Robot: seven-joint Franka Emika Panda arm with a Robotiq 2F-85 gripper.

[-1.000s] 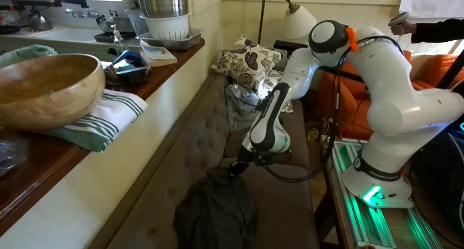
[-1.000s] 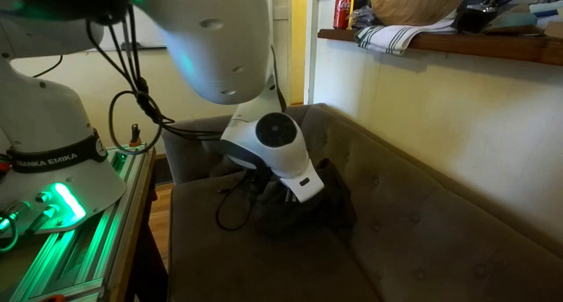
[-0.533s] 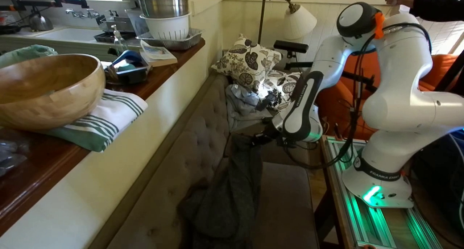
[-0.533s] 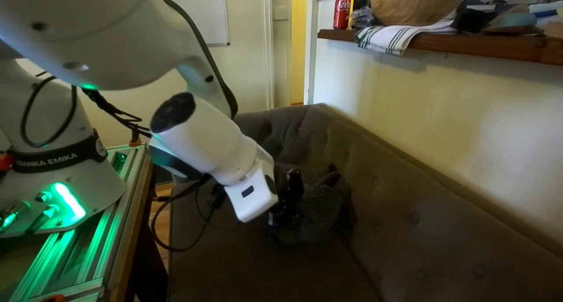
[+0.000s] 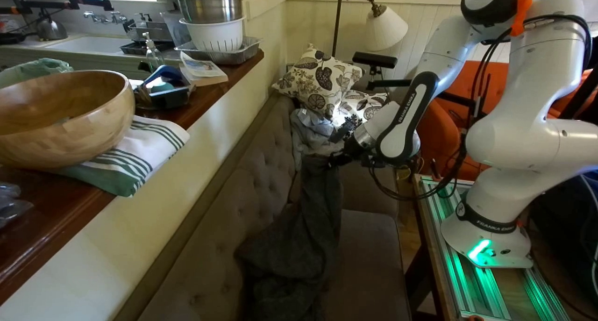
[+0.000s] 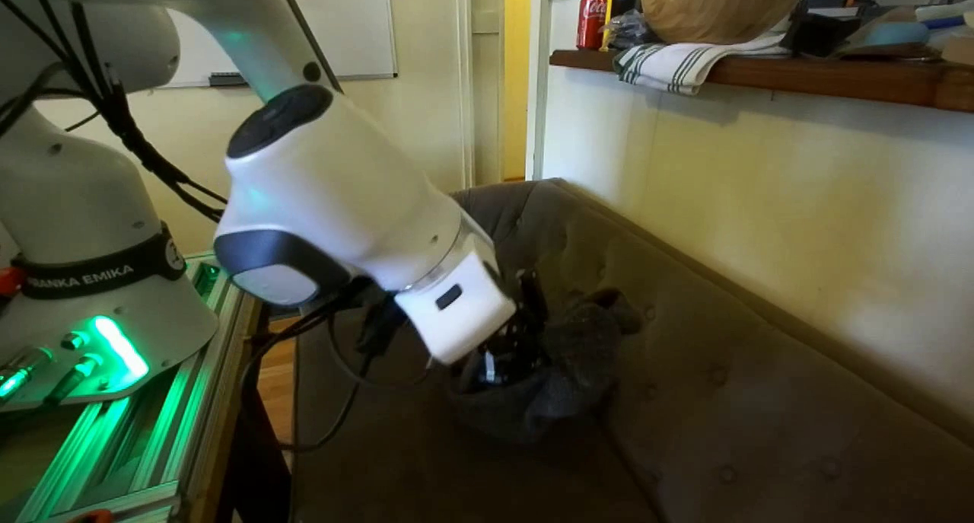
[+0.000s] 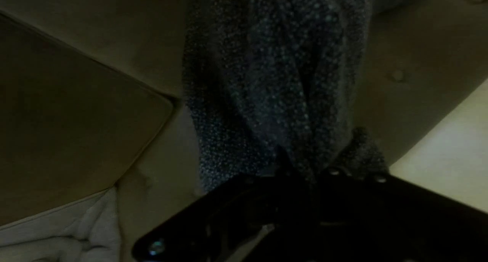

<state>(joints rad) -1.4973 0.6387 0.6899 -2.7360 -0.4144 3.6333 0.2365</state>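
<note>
A dark grey, speckled cloth point(image 5: 299, 246) hangs and trails along the brown tufted sofa point(image 5: 369, 260). Its upper end is bunched in my gripper point(image 5: 331, 163), which is shut on it. In the wrist view the fabric point(image 7: 278, 82) spreads away in long folds from between the dark fingers of the gripper point(image 7: 308, 174); the fingertips are hard to make out in the gloom. Lower parts of the cloth still rest on the seat and against the backrest. In an exterior view the arm partly hides the gripper point(image 6: 525, 348), with crumpled cloth point(image 6: 582, 348) beside it.
Patterned cushions point(image 5: 322, 80) and a light grey garment point(image 5: 313, 131) lie at the sofa's far end, near a floor lamp point(image 5: 385, 29). Along one side runs a wooden ledge point(image 6: 837, 81) bearing a wooden bowl point(image 5: 65, 124) and striped towel point(image 5: 140, 153). Cables loop beneath the wrist.
The gripper has moved up and toward the cushions, drawing the cloth with it, so the heap has stretched into a long raised strip. The grip has stayed shut.
</note>
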